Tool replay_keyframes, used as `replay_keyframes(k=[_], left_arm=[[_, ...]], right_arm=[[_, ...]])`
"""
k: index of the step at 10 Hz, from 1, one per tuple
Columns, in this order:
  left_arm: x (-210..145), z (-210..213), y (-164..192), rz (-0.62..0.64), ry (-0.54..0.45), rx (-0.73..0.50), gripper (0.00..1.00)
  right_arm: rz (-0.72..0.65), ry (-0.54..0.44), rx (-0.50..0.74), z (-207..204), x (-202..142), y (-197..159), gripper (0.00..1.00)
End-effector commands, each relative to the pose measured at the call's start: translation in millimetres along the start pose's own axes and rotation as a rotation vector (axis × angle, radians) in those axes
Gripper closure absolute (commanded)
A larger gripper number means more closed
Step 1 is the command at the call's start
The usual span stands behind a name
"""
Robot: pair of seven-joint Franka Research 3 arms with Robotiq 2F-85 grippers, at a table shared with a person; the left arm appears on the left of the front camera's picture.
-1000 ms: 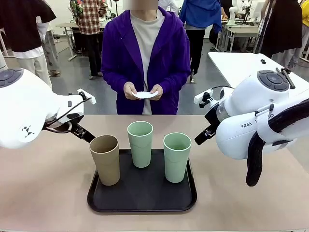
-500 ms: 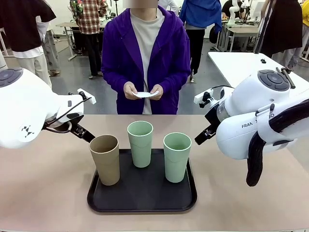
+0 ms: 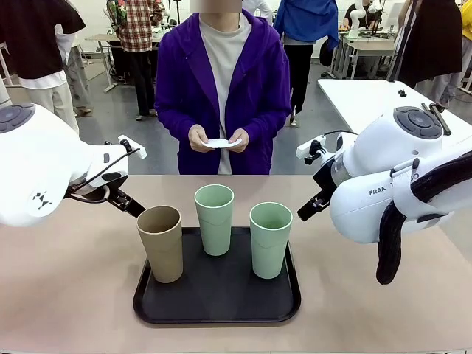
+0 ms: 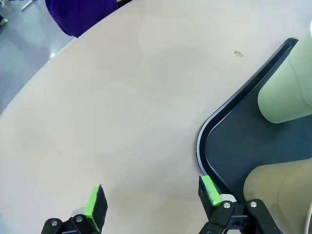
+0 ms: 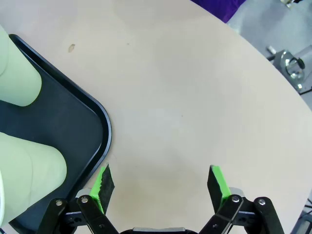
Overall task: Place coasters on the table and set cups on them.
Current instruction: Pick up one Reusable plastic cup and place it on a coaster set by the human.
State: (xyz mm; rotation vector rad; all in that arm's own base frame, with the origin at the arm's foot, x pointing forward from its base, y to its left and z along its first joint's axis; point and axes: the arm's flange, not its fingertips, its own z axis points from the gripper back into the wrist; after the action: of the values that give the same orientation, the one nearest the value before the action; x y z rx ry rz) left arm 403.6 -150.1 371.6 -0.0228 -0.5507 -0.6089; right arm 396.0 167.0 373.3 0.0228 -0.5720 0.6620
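Across from you stands a person (image 3: 221, 74) in a purple zip jacket over a pale shirt. Low in your front view lies a black rounded-corner tray (image 3: 218, 291), and its raised rim shows in both wrist views. Behind on the right is a white-topped table (image 3: 361, 99), with bystanders (image 3: 136, 26) farther back.

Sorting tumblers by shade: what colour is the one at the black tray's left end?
Tall matte tumbler: tan-brown, clearest in the front view.
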Motion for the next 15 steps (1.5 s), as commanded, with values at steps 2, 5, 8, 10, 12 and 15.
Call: replay_keyframes(k=[2, 5, 8, 10, 12, 15], left_arm=[[1.2, 21.5, 4.6, 0.027, -0.037, -0.054, 0.0], [-14.0, 108.1, -5.5, -0.013, 0.029, -0.038, 0.0], [-59.6, 146.1, -35.6, -0.033, 0.184, -0.028, 0.0], [-85.9, 149.6, -53.9, 0.022, 0.203, -0.048, 0.0], [-17.5, 162.5, -27.8, -0.039, 0.209, -0.053, 0.0], [-20.3, 171.5, -11.8, 0.09, 0.112, -0.212, 0.0]], right_arm=[[0.01, 0.042, 0.042, 17.5, 0.1, 2.0, 0.0], [0.016, 0.15, 0.04, 106.1, -10.8, 18.2, 0.0], [-0.037, 0.288, 0.004, 160.5, -66.2, 48.7, 0.0], [-0.05, 0.287, 0.069, 159.8, -101.6, 62.4, 0.0], [-0.032, 0.299, 0.034, 184.4, -33.7, 42.1, 0.0], [-0.2, 0.216, 0.252, 185.8, -42.1, 17.1, 0.0]])
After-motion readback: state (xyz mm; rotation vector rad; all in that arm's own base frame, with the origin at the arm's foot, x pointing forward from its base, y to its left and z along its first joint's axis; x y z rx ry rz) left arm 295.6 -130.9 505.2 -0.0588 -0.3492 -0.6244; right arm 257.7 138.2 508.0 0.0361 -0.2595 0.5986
